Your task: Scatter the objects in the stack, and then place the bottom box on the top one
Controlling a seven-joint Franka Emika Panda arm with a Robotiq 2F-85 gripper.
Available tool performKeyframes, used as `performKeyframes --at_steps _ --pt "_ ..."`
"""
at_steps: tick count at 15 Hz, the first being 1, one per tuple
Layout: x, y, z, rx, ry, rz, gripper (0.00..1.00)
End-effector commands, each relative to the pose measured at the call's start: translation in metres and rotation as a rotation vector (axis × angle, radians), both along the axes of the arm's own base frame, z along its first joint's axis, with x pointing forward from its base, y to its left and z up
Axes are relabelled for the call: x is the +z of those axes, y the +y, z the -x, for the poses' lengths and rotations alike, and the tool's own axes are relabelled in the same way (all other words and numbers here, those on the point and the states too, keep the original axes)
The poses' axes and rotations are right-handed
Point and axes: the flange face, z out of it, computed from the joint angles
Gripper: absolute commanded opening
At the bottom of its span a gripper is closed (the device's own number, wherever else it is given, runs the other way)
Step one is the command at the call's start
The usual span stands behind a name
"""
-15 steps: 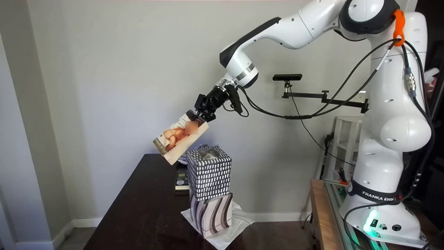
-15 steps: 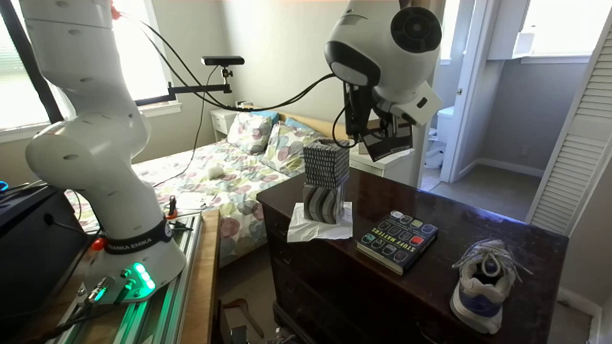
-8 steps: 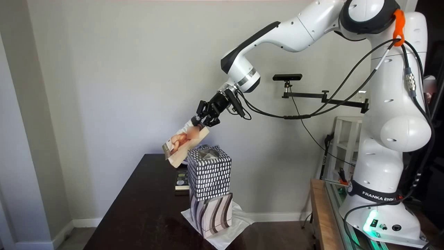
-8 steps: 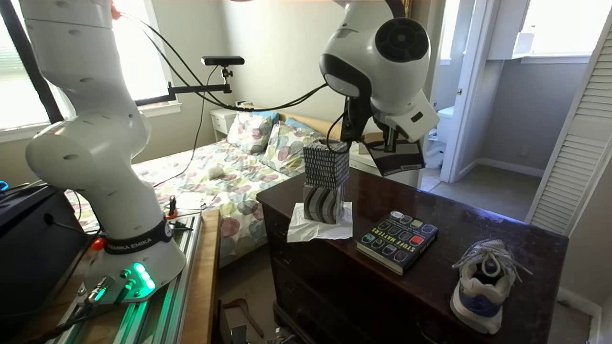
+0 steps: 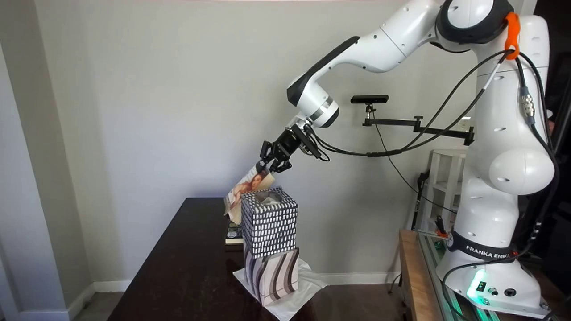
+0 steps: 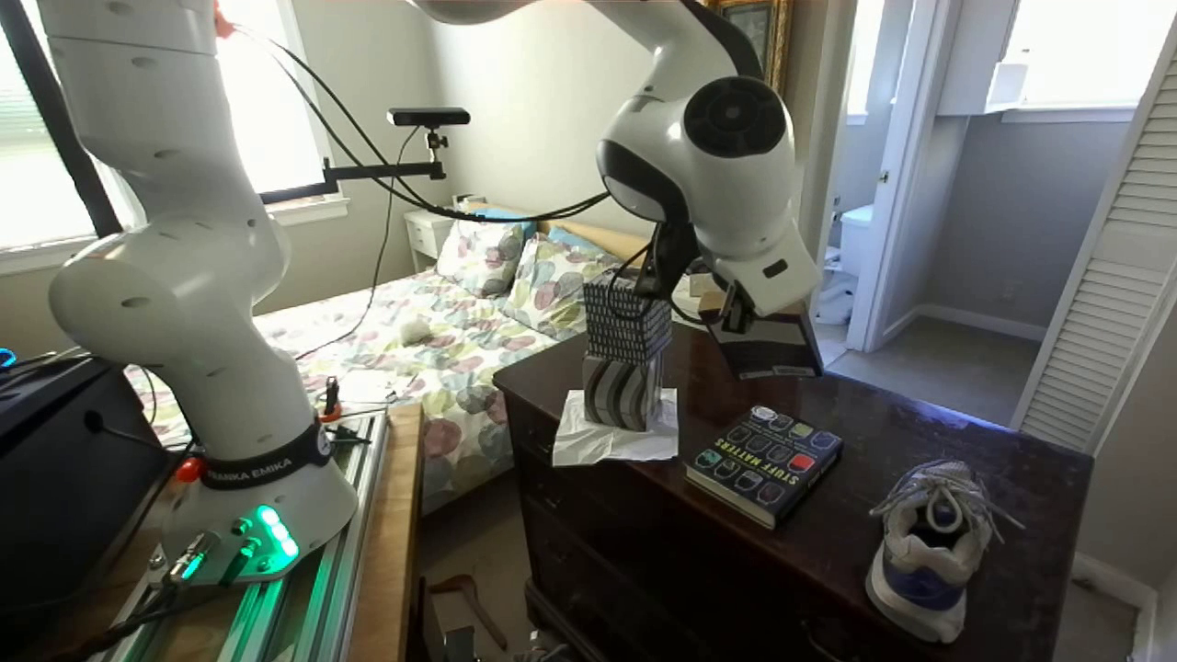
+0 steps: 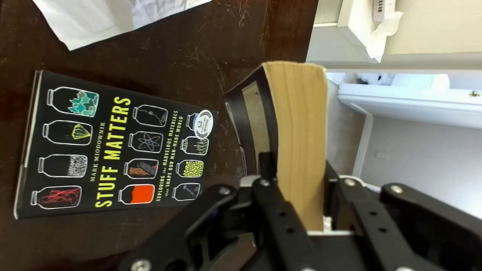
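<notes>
Claw [image 7: 298,170] has the paperback [image 7: 300,116] pinched across its thickness, tilted over the worktop [image 5: 192,258] nr. the B&W tissue box [image 5: 270,225] atop the striped box [image 5: 273,277] (both prob. light, crushable card), so grip those gently mid-wall, opp. sides.

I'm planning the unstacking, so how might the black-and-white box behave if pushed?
The black-and-white box would probably tip or slide, perched on the similarly narrow striped box. It may be light for its size: its top opening suggests a tissue carton. A hard shove might shift both, since a white sheet lies underneath.
</notes>
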Motion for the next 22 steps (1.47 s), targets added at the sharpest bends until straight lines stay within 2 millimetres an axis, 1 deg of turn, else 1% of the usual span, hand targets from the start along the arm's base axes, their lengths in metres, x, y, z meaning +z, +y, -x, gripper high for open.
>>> performKeyframes --at_steps 1,4,7,13,18,22 --pt "-0.007 -0.006 0.013 -0.087 0.012 -0.006 0.07" --pt "-0.018 -0.013 0.020 -0.129 0.012 -0.003 0.07" --pt "-0.027 -0.016 0.023 -0.162 0.004 -0.026 0.07" --pt "-0.048 -0.017 0.022 -0.193 0.007 -0.080 0.07" --pt "-0.069 -0.019 0.023 -0.198 0.056 -0.084 0.07" --pt "-0.078 -0.022 0.024 -0.211 0.098 -0.068 0.07"
